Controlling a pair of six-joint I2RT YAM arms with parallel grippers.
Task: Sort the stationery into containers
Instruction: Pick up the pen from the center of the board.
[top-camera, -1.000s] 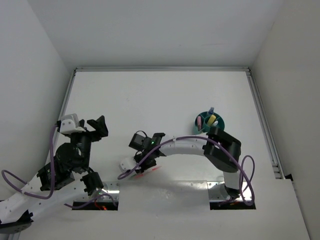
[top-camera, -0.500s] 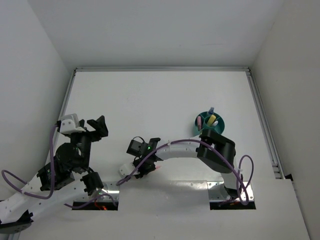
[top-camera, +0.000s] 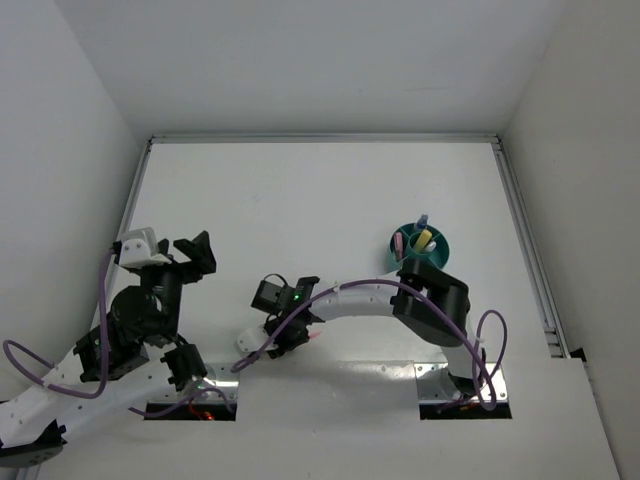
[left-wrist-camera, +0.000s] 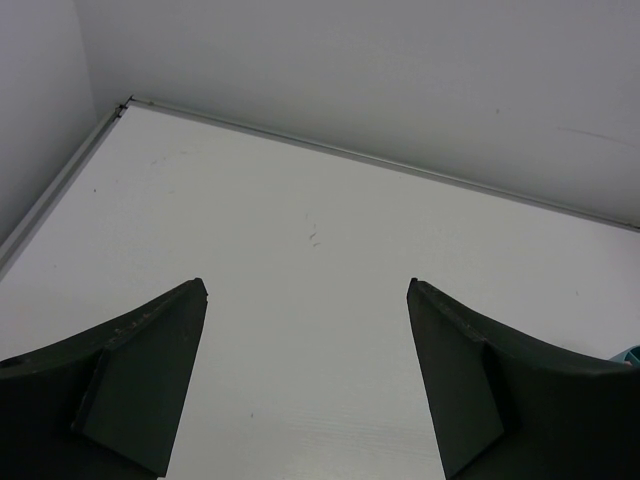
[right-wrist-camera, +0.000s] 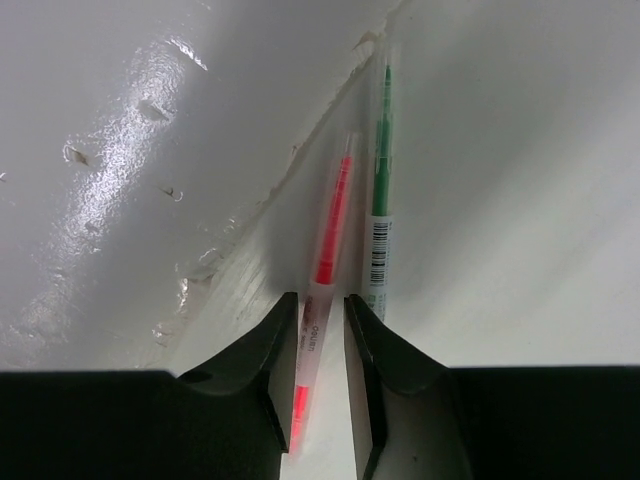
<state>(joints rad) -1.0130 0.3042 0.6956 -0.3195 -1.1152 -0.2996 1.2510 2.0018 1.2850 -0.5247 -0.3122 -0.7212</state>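
Since a second ago the right hand (right-wrist-camera: 318, 305) has moved only a little, mostly down; the left arm has not moved. The right hand's fingers straddle the pink pen (right-wrist-camera: 330, 225), almost together; I cannot tell whether they grip it. The pen's long axis runs straight out from the hand, tip away, with the green pen (right-wrist-camera: 380, 190) parallel just beside it. The left hand (left-wrist-camera: 305, 290) is wide apart. The cup (top-camera: 421, 245) stands far right.

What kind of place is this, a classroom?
More likely a robot test booth: plain white walls box in a white table, the left arm and right arm are bolted at its near edge, and the right end effector straddles a pink pen.
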